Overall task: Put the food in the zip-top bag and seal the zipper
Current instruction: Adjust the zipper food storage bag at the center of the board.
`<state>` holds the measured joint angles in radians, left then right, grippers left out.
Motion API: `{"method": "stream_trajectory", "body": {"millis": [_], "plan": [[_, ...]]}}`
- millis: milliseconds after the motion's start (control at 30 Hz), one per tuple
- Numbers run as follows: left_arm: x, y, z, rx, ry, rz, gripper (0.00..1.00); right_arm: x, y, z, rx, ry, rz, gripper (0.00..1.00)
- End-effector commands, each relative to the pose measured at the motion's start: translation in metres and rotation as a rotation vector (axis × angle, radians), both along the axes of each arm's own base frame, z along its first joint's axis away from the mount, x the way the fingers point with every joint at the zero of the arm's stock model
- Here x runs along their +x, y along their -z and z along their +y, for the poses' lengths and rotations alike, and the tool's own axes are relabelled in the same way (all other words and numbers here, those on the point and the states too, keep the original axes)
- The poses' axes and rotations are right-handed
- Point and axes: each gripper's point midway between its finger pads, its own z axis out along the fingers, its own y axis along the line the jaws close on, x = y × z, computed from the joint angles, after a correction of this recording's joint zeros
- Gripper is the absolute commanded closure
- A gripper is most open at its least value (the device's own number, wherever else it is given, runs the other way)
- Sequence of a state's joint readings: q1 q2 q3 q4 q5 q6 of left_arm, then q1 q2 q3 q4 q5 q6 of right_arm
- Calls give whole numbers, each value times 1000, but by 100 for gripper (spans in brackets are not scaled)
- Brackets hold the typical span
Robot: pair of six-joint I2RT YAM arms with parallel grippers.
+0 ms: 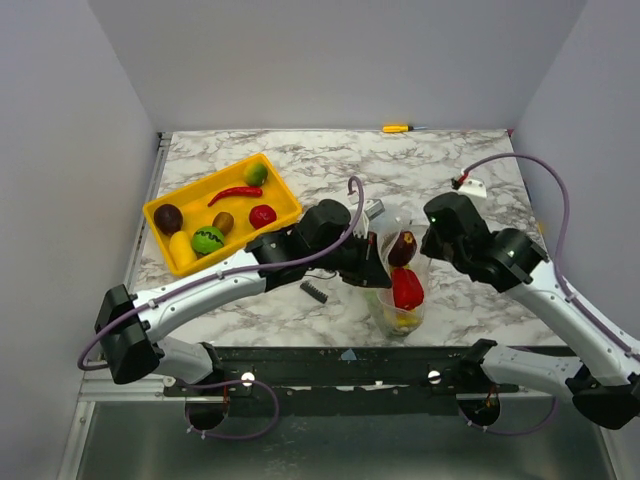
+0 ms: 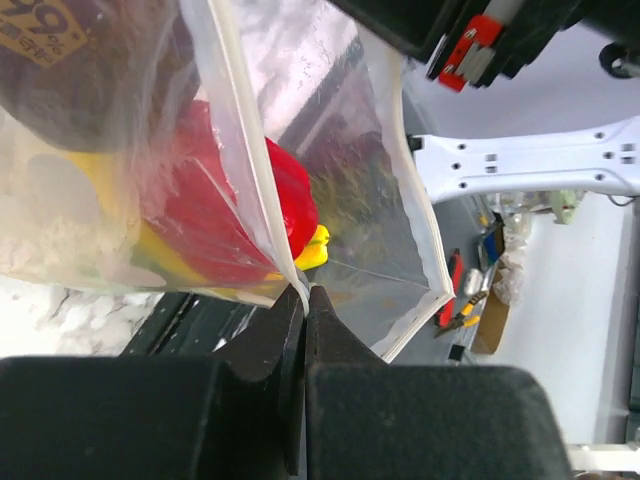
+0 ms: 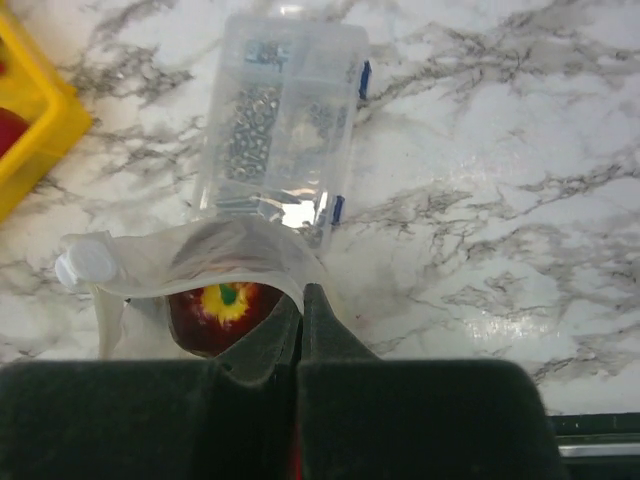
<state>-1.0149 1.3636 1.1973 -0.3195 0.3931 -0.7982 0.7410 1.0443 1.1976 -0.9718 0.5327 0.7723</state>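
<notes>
The clear zip-top bag hangs upright between my two grippers near the table's front edge. It holds a dark red apple, a red pepper and a yellow piece. My left gripper is shut on the bag's rim; its wrist view shows the fingertips pinching the zipper strip beside the red piece. My right gripper is shut on the opposite rim, above the apple. The bag's mouth is open.
The yellow tray at the back left holds a red chili, a green piece, a red piece and others. A clear box of screws lies behind the bag. A small black spring lies by the left arm.
</notes>
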Motion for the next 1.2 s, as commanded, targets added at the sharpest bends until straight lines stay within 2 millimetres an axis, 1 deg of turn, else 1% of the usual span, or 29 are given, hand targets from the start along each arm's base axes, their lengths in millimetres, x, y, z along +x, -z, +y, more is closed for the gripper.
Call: {"method": "stream_trajectory", "body": {"millis": [0, 67, 133, 167, 200, 233, 300, 367, 400, 467, 533, 700, 767, 833, 933, 1067, 1133, 1167], "plan": [[-16, -88, 0, -260, 69, -95, 100, 2, -78, -19, 7, 6, -182, 100], [-19, -101, 3, -284, 74, -107, 100, -2, -92, -16, 41, -19, -187, 100], [-19, -101, 4, -284, 58, -91, 100, -6, -93, -9, 81, -44, -175, 100], [-16, -94, 4, -270, 41, -79, 100, -7, -89, -5, 97, -52, -169, 100], [-11, -85, 3, -249, 19, -73, 100, -6, -81, -4, 102, -53, -163, 100], [-7, -70, 2, -212, 0, -51, 100, -6, -72, -4, 101, -48, -158, 100], [-1, -45, 0, -158, -17, -12, 100, -5, -48, -7, 75, -23, -132, 100], [1, -21, -3, -112, -17, 38, 100, -3, -32, -9, 47, -6, -120, 100], [2, -13, -5, -100, -12, 56, 100, -2, -26, -11, 32, 1, -112, 100], [2, -7, -7, -98, -5, 62, 100, -2, -21, -12, 15, 9, -98, 100], [0, -9, -7, -113, 5, 59, 100, -2, -29, -14, 21, 14, -110, 100], [2, -26, -6, -138, 8, -1, 100, -2, -60, -19, 75, 23, -202, 100], [6, -27, -5, -131, 1, -12, 100, -2, -64, -20, 90, 28, -223, 100], [9, -25, -4, -127, 1, -7, 100, -3, -61, -21, 95, 38, -223, 100], [12, -23, -2, -135, 7, 0, 90, -3, -57, -20, 109, 47, -215, 100], [16, -22, 8, -126, -1, -30, 71, -3, -54, -19, 123, 50, -220, 100], [23, -21, 17, -103, -19, -66, 61, -2, -53, -19, 120, 49, -219, 100], [26, -22, 23, -94, -32, -87, 54, -1, -52, -18, 116, 49, -219, 100]]}}
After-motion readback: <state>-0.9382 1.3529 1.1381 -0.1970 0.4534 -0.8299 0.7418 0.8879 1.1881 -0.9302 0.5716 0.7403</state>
